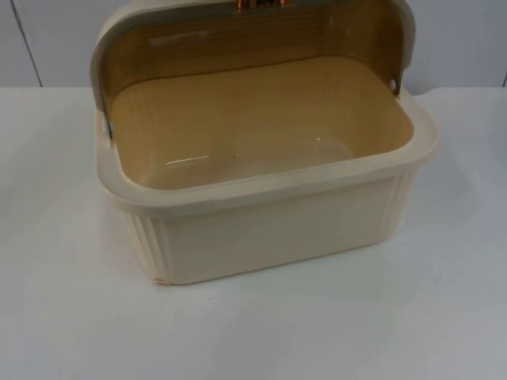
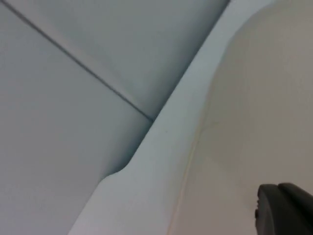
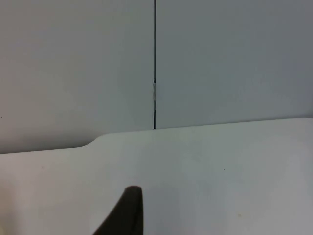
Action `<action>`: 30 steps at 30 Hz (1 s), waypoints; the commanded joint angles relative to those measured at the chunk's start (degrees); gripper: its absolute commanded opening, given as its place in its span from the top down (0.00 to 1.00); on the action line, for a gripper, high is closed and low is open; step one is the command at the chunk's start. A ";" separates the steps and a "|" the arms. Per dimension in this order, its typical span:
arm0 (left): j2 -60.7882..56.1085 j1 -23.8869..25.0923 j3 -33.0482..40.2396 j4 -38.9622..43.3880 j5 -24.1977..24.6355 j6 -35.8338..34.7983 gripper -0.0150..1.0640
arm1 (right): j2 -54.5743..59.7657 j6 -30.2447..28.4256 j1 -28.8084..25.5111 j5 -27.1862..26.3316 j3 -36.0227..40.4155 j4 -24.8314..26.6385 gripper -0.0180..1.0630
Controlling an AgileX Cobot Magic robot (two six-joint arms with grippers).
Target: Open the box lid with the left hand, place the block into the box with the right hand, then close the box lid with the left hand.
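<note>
A cream plastic box point(image 1: 269, 229) is found on the white table point(image 1: 63, 317), set near the grey wall point(image 1: 47, 39). Its lid point(image 1: 253, 36) is raised on hinges at the back and stands nearly upright, its amber, see-through panel facing forward. A copper-coloured latch point(image 1: 257, 4) is seen at the lid's top edge. The interior is seen to be bare; the block is not found in it.

The box's long axis is judged to run across the table, turned slightly so that the right end lies a little further back. The mouth faces up; the ribbed front wall faces the camera.

The box is judged to be stiff, thin-walled, light and smooth, so it is likely to slide if pushed sideways. The lid is judged light and free on its hinges; it is best taken at the free edge, near the latch, and swung forward and down. A hard drop is to be avoided, as the panel may crack.

The left gripper point(image 2: 286, 210) is recorded only as a black fingertip beside a pale curved surface, taken to be the lid, with the wall behind; whether the jaws are parted or closed cannot be told. The right gripper point(image 3: 124, 213) is recorded as a dark fingertip over bare table, facing the wall; its jaw state cannot be told either. No block is seen held by it.
</note>
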 commanded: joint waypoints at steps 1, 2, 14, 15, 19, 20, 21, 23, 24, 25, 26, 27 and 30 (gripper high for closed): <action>0.28 -0.37 0.28 -3.86 0.79 3.24 0.99 | -0.30 0.00 -0.21 -0.48 0.35 0.30 0.02; 0.30 -0.37 0.28 -5.91 0.79 4.97 0.99 | -0.30 0.00 -0.21 -0.48 0.35 0.30 0.02; 0.38 -3.01 2.74 -6.64 3.73 19.12 0.99 | -0.30 0.00 -0.21 -0.48 0.35 0.54 0.02; 0.38 -3.07 3.24 -6.64 3.18 19.23 0.99 | -0.30 0.00 -0.21 -0.48 0.35 0.54 0.02; 0.38 -3.07 3.87 -6.64 1.83 18.99 0.99 | -0.30 0.00 -0.21 -0.48 0.35 0.54 0.02; 0.38 -3.07 3.87 -6.51 1.72 18.99 0.99 | -0.30 0.00 -0.21 -0.48 0.35 0.65 0.02; 0.38 -3.07 3.87 -6.51 1.57 18.86 0.99 | -0.30 0.00 -0.21 -0.48 0.35 0.65 0.02; 0.38 -3.07 3.87 -7.17 1.57 18.53 0.99 | -0.30 0.00 -0.21 -0.48 0.35 0.65 0.02; 0.38 -3.07 3.87 -8.01 1.79 18.53 0.99 | -0.30 0.00 -0.21 -0.48 0.35 0.65 0.02; 0.16 -3.07 3.87 -8.11 2.46 18.53 0.99 | -0.30 0.00 -0.21 -0.48 0.35 0.65 0.02; 0.14 -3.07 3.76 -8.24 3.05 18.53 0.99 | -0.30 0.00 -0.21 -0.48 0.35 0.65 0.02; -0.18 -3.07 3.77 -8.91 3.86 18.53 0.99 | -0.30 0.00 -0.21 -0.48 0.35 0.65 0.02; -0.61 -3.07 3.77 -9.49 4.52 19.10 0.99 | -0.30 0.00 -0.21 -0.48 0.35 0.65 0.02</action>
